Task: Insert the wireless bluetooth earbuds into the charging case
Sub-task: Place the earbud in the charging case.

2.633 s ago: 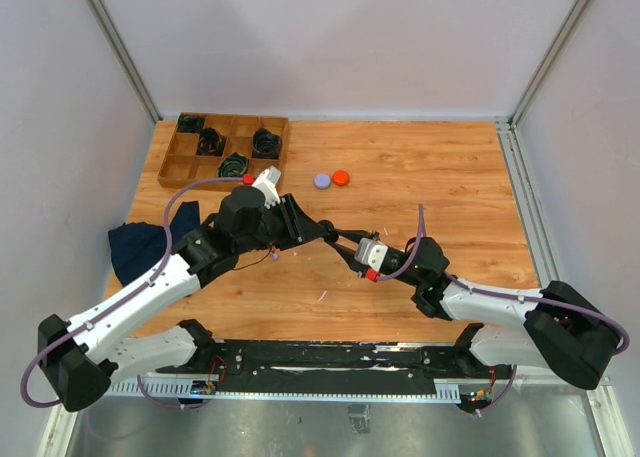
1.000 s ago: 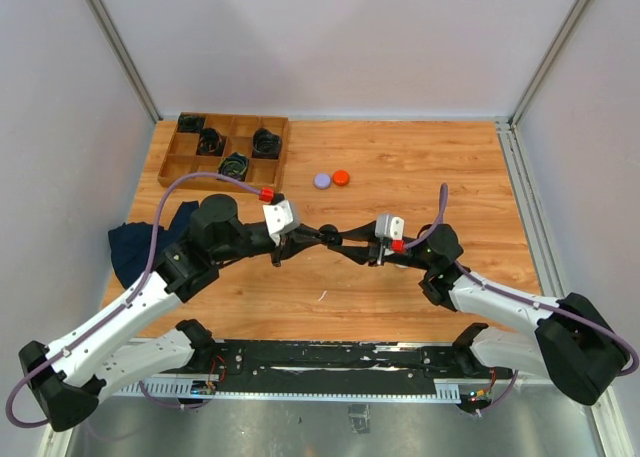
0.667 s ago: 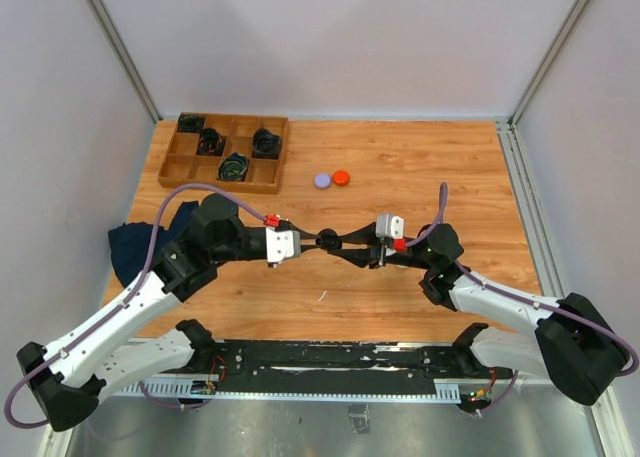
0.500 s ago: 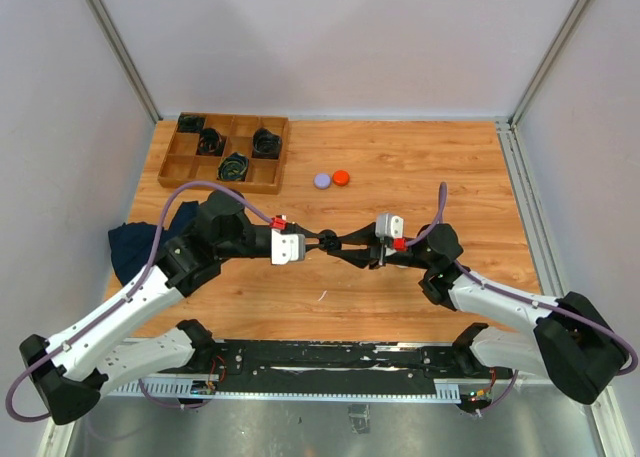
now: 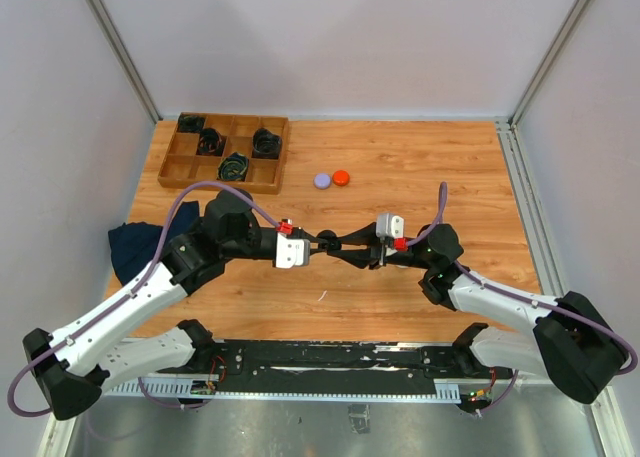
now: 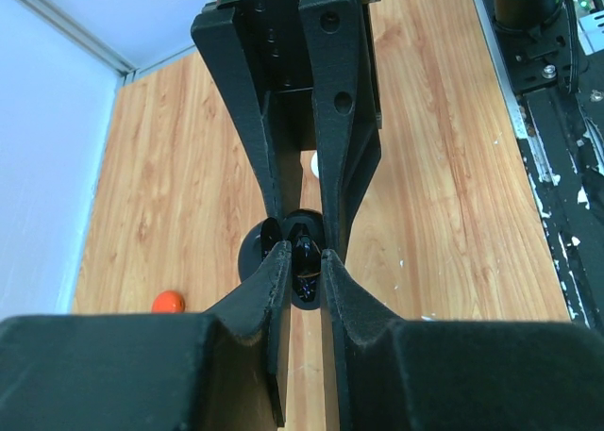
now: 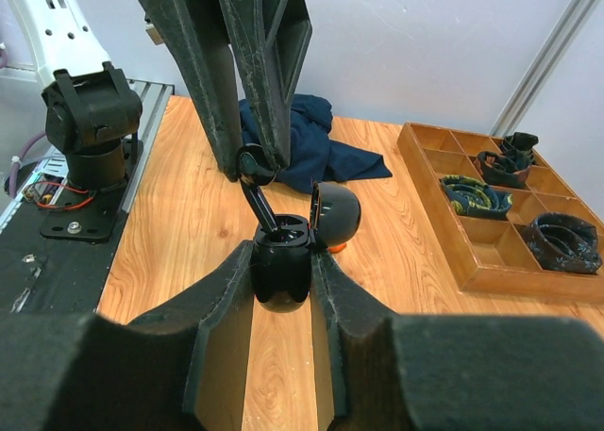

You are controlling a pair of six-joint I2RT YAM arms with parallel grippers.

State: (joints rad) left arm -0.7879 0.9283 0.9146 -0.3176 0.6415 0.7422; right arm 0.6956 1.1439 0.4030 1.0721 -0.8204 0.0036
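Right wrist: left gripper (image 7: 255, 170) pinches a dark earbud (image 7: 258, 197), stem reaching into the charging case (image 7: 281, 282) (clamped by right gripper (image 7: 281, 257)).

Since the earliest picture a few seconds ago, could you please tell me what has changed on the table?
The left gripper rolled over, its wrist camera swinging from the far side to the near side, bringing its dark earbud to the open black charging case. The right gripper and its wrist turned a little, almost in place, then held. Both grips, the purple piece, orange piece, wooden tray and dark blue cloth are unchanged.
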